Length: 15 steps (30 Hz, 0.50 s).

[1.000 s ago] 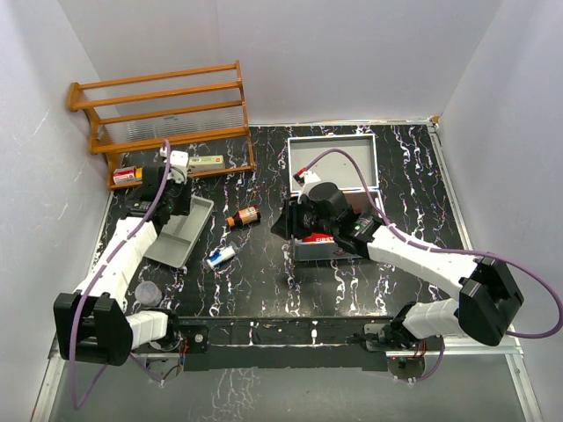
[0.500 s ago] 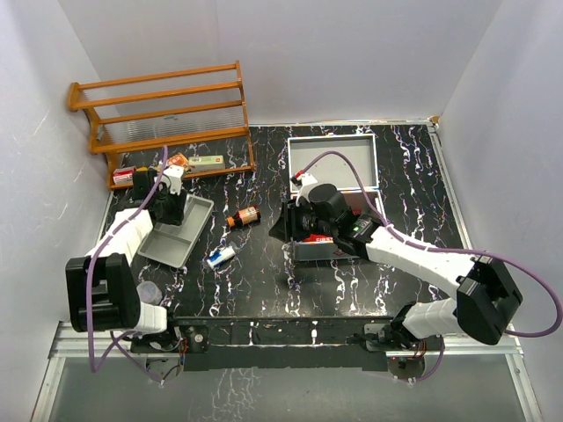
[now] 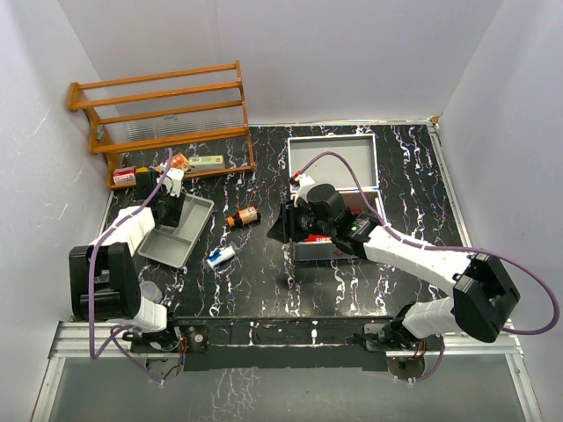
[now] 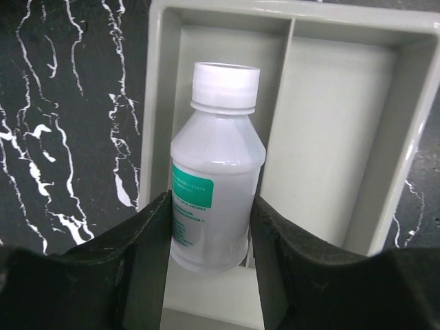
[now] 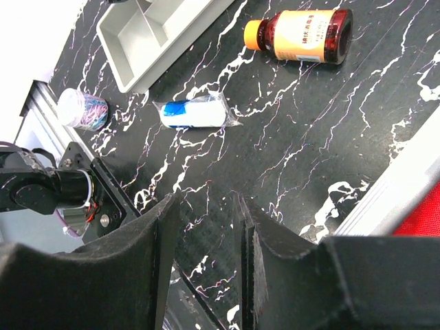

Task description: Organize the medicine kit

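My left gripper [image 3: 167, 207] is shut on a white plastic bottle [image 4: 216, 192] with a white cap and a teal label. It holds the bottle in the left compartment of the grey divided tray [image 4: 412, 130], [image 3: 180, 242]. My right gripper [image 3: 286, 225] hangs open and empty above the black marbled table, just left of the open metal kit case [image 3: 332, 158], which holds a red item [image 3: 321, 237]. An amber bottle [image 5: 302, 27] with an orange cap lies on its side on the table [image 3: 244, 216]. A blue and white packet [image 5: 196, 113] lies near it [image 3: 220, 256].
A wooden rack [image 3: 163, 114] stands at the back left with a red box [image 3: 126, 176] and small boxes on its bottom shelf. A clear cup [image 5: 81, 108] with purple contents sits near the table's front left edge. White walls close in the sides.
My left arm has folded in and brought the gripper with the bottle back from the rack down into the tray. My right gripper has barely moved.
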Available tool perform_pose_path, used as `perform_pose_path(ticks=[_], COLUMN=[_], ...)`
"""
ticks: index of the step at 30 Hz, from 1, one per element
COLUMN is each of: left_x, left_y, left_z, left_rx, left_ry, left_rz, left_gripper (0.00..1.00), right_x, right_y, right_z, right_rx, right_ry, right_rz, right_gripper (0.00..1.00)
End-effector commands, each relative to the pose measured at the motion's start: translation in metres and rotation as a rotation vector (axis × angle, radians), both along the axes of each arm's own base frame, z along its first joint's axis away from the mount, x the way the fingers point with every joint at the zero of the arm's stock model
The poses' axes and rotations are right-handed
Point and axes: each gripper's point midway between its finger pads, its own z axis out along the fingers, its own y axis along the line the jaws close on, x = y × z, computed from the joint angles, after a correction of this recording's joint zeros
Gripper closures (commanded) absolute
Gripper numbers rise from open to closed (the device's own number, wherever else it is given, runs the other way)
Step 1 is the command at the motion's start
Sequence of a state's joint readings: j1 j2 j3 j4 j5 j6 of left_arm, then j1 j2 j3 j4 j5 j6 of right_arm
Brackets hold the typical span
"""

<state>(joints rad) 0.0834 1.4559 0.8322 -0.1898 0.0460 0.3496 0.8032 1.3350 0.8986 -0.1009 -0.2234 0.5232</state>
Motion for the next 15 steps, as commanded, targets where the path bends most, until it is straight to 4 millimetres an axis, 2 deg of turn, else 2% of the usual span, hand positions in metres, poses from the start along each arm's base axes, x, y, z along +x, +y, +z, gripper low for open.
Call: perform_pose_path(ticks=[1,6,11,15], left_x=[0.008,0.01,0.011,0.009], left_y=[0.004,0.005,-0.003,-0.019], left_z=[0.01,0.012,0.015,0.015], left_rx=[0.007,-0.024,-0.079,-0.188], left_ry=[-0.017,-0.009,0.002,0.021], left_rz=[0.023,0.098,0.125,0.153], left_gripper=[0.65,0.43,0.41,0.44], right_x=[0.007,0.006,0.006,0.007], right_y=[0.011,0.01,0.012,0.012], right_z=[0.024,0.022,0.02,0.018], right_rx=[0.056,0.053,0.051,0.047], right_ry=[-0.059,-0.048,-0.029,-0.022], right_rz=[0.017,0.015,0.013,0.005], right_gripper=[0.64,0.64,0.63,0.63])
